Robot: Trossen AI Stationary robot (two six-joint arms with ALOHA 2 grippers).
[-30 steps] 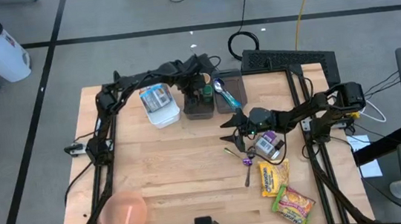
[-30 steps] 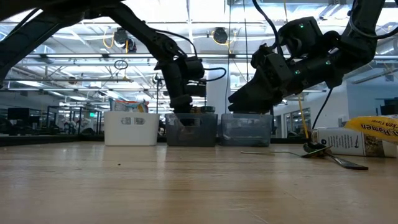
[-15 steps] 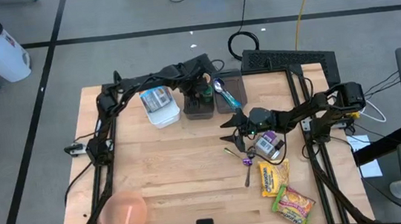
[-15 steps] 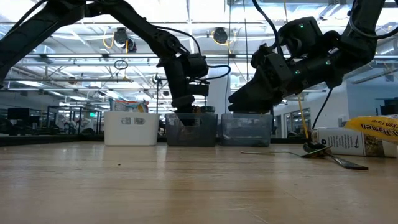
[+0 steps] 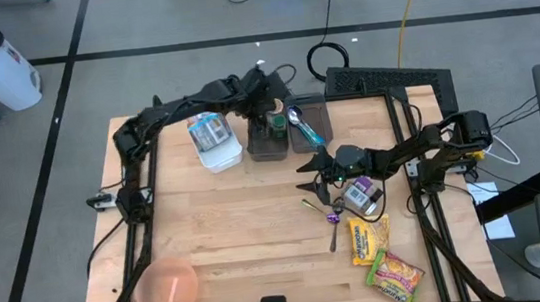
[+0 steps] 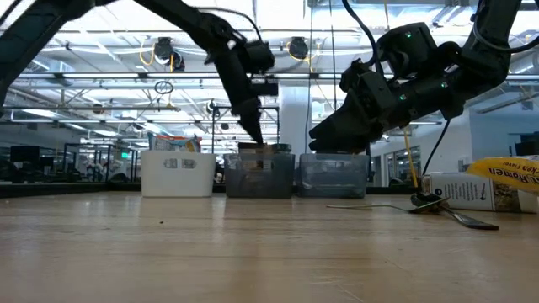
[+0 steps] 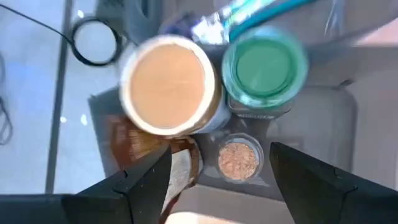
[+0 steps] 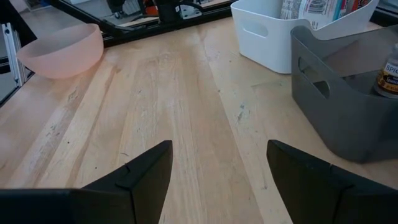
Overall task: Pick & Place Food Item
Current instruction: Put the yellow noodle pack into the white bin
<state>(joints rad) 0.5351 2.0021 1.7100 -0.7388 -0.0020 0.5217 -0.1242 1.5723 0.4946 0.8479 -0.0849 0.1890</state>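
Wooden bench (image 5: 229, 236) carries every item; positions below are given relative to the dark grey bin (image 5: 267, 139) at its far edge.

Hazards, largest first:
- The left gripper (image 5: 267, 106) hangs directly above the bin with jaws open and empty. A descent off-centre is likely to strike the bin wall or knock over a jar.
- The bin is packed tight: a tan-lidded jar (image 7: 169, 86), a green-lidded jar (image 7: 264, 66) and a small spice jar (image 7: 237, 160) touch or nearly touch. Closing on one probably drags a neighbour.

Surroundings:
- White bin (image 5: 215, 142) sits just left of the grey bin; a second grey bin (image 5: 310, 125) just right, holding a blue spoon (image 5: 301, 125).
- The right gripper (image 5: 311, 174) waits in front of the bins, jaws open and empty.
- Food packets (image 5: 370, 239) lie well forward and right, and a pink bowl (image 5: 168, 288) well forward and left.
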